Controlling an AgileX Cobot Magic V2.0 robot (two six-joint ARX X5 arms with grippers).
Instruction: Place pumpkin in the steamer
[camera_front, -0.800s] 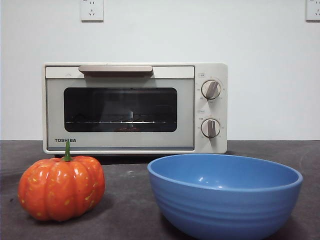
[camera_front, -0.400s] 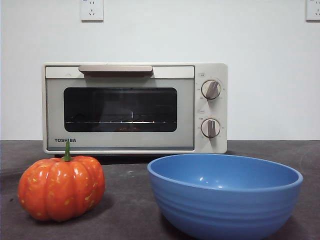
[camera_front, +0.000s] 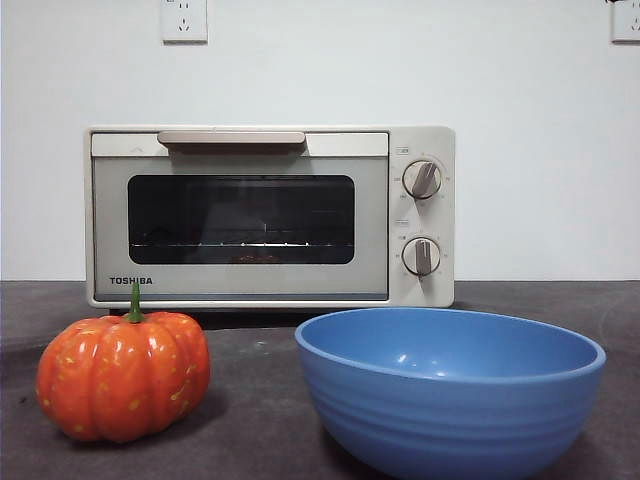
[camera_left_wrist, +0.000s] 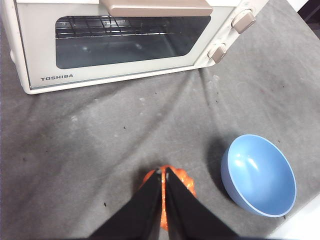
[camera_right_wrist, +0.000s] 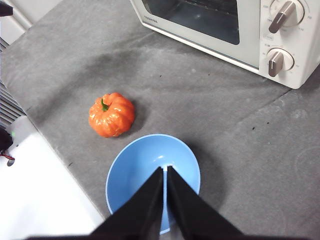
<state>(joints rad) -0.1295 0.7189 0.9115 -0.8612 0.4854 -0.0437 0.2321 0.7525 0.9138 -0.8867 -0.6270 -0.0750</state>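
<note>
The orange-red ribbed pumpkin (camera_front: 123, 376) with a green stem stands upright on the dark table, front left. Behind it stands the cream Toshiba oven-like steamer (camera_front: 270, 215), its door shut. My left gripper (camera_left_wrist: 163, 171) is shut and empty, high above the pumpkin (camera_left_wrist: 186, 181), which its jaws partly hide. My right gripper (camera_right_wrist: 165, 169) is shut and empty, high above the blue bowl (camera_right_wrist: 140, 165). The right wrist view shows the pumpkin (camera_right_wrist: 111, 114) beside the bowl and apart from it. Neither gripper touches anything.
The blue bowl (camera_front: 450, 390) stands empty at the front right, larger than the pumpkin. The steamer has two knobs (camera_front: 421, 180) on its right side. The table's edge borders a white surface (camera_right_wrist: 45, 200) near the bowl and pumpkin.
The pumpkin, bowl and steamer have not moved. A tiny dark tip now shows at the top right corner of the front view.
</note>
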